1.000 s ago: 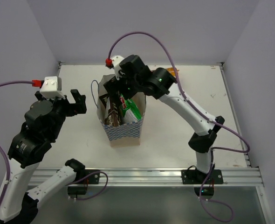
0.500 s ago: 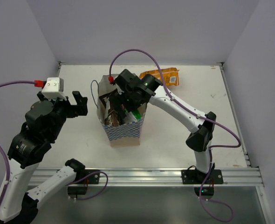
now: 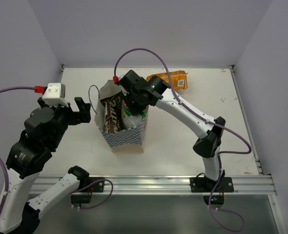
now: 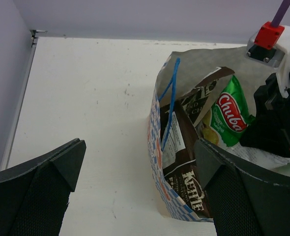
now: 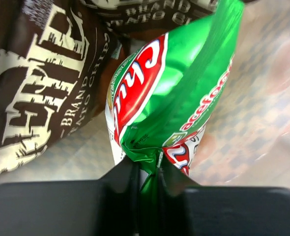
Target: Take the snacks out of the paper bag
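The right arm [image 3: 183, 109] stretches from its base across the worktop [image 3: 173, 146] and bends down at the wrist, so that its tip is sunk in the open mouth of the bag [image 3: 127, 139]. From above you cannot see what the tip is doing. The right wrist view shows it: the right fingers [image 5: 76, 206] are pressed together on the crimped edge of the green packet [image 5: 184, 88], which stretches away from them inside the bag. Two brown packets [image 5: 37, 83] stand just to one side of the green one, also in the bag. The left arm [image 3: 41, 131] is raised beside the bag, apart from it, and the left fingers [image 4: 32, 196] are spread wide with nothing between them. Through that gap you see the bag's near wall, its blue cord handle [image 4: 172, 98] and the packets standing on end. Only the overhead view shows the orange packet [image 3: 156, 78], lying flat on the worktop beyond the right fingers, outside the bag.
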Controlling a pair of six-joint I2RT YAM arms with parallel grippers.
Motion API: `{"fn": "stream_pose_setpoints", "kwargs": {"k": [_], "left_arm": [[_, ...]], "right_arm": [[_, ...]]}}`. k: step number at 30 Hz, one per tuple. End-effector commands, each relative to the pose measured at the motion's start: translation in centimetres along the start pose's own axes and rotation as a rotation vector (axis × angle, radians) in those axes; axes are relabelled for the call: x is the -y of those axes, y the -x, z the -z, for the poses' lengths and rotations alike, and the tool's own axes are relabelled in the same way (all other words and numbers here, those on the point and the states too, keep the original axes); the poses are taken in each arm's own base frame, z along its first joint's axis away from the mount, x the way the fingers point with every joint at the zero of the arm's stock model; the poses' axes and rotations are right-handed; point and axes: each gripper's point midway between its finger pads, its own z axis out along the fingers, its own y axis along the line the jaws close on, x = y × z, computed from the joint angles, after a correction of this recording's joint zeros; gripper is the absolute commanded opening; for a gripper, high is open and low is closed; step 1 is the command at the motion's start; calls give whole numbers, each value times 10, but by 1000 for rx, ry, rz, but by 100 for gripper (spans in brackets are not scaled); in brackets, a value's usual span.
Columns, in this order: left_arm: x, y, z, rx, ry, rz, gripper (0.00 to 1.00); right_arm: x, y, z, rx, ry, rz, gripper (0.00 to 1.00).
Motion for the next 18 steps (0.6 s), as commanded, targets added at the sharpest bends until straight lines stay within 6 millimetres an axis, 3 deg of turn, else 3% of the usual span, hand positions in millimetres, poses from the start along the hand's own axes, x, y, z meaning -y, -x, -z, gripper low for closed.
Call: {"fn": "stream_pose_setpoints", "kwargs": {"k": [1, 3, 10, 18], "left_arm": [[0, -6, 2, -20, -7, -5, 100], [1, -7, 1, -22, -13, -6, 100], [7, -9, -2, -30, -39, 1, 100], [16, -21, -11, -66, -66, 6, 100]], "right_arm": [[-5, 48, 52, 239, 31, -1, 5], [-4, 55, 62, 285, 22, 24, 0], [-3, 79, 98, 443, 30, 64, 0], [-1, 97, 160, 610, 64, 55, 0]]}}
